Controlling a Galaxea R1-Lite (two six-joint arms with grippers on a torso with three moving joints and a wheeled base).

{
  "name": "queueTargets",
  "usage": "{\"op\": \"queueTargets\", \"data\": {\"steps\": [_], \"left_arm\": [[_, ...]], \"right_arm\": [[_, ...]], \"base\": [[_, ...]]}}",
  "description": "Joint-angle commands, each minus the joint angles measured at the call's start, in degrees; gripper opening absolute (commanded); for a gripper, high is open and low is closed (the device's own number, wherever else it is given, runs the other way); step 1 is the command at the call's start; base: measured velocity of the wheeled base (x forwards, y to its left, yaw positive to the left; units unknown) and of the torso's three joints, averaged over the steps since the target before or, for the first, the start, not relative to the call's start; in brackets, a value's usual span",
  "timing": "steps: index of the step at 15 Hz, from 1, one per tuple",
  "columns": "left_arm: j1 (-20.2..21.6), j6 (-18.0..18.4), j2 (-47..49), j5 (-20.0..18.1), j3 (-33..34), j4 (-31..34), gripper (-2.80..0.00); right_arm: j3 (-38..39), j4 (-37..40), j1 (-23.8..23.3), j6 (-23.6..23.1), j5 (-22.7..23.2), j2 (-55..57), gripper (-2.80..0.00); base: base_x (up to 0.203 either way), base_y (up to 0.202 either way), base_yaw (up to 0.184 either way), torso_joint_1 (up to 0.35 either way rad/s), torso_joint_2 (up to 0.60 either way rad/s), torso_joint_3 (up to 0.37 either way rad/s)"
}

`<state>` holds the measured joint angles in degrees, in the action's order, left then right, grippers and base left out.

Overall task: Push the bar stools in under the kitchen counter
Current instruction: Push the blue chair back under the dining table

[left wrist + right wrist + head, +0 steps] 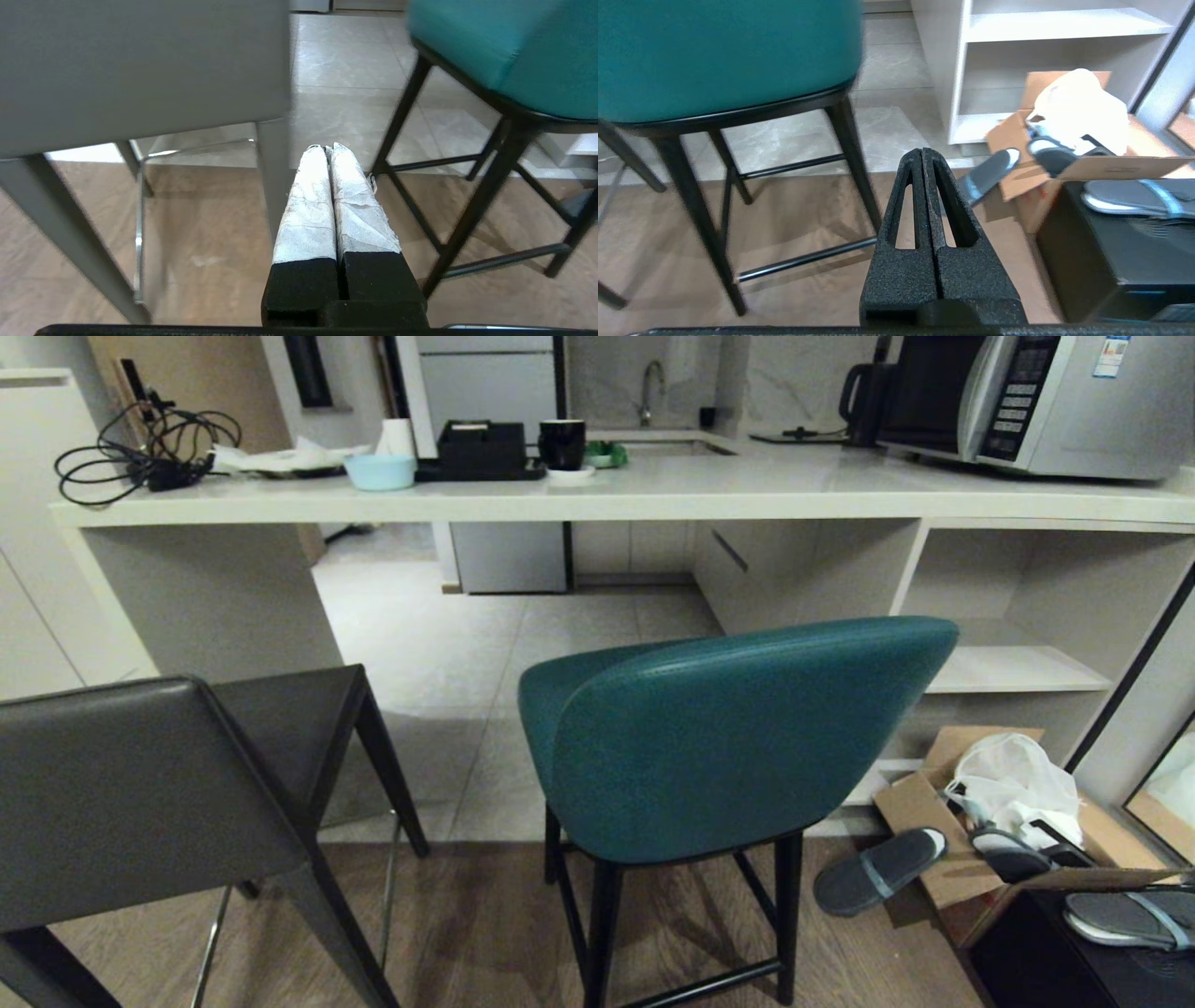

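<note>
The teal stool [728, 737] stands on the wood floor [485, 915] with its back to the camera, short of the desk [653, 490]; the grey stool [168, 784] stands to its left, also clear of the desk; the left end effector [329, 148] hangs closed and empty, low between the two stools' legs; the right end effector [923, 151] is closed and empty beside the teal stool's legs, near a cardboard box [1069, 163] of slippers.
</note>
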<state>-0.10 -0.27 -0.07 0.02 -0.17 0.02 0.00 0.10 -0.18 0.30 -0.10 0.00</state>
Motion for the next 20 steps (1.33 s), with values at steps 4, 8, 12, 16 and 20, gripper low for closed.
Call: {"op": "queueTargets", "data": {"steps": [4,8,12,16,20], "left_arm": [[0.02,-0.08,0.07,0.07,0.08,-0.02,-2.8],[0.01,-0.08,0.07,0.07,0.17,-0.46,-2.8],[0.1,-0.08,0.07,0.07,0.17,-0.46,-2.8],[0.01,-0.08,0.07,0.07,0.17,-0.46,-2.8],[0.1,0.0,0.07,-0.02,0.09,-0.46,-2.8]], "right_arm": [[0.0,-0.01,0.01,0.05,0.01,0.0,-2.8],[0.0,-0.01,0.01,-0.02,0.01,0.0,-2.8],[0.0,-0.01,0.01,0.05,0.01,0.0,-2.8],[0.0,-0.01,0.01,0.05,0.01,0.0,-2.8],[0.0,-0.01,0.01,-0.04,0.01,0.0,-2.8]], "base": [[0.0,-0.163,0.001,0.0,0.01,0.002],[0.0,0.0,0.0,0.0,0.0,0.0],[0.0,0.0,0.0,0.0,0.0,0.0],[0.175,0.0,0.001,0.002,0.01,0.003],[0.03,0.0,0.0,0.004,0.0,0.001]]}}
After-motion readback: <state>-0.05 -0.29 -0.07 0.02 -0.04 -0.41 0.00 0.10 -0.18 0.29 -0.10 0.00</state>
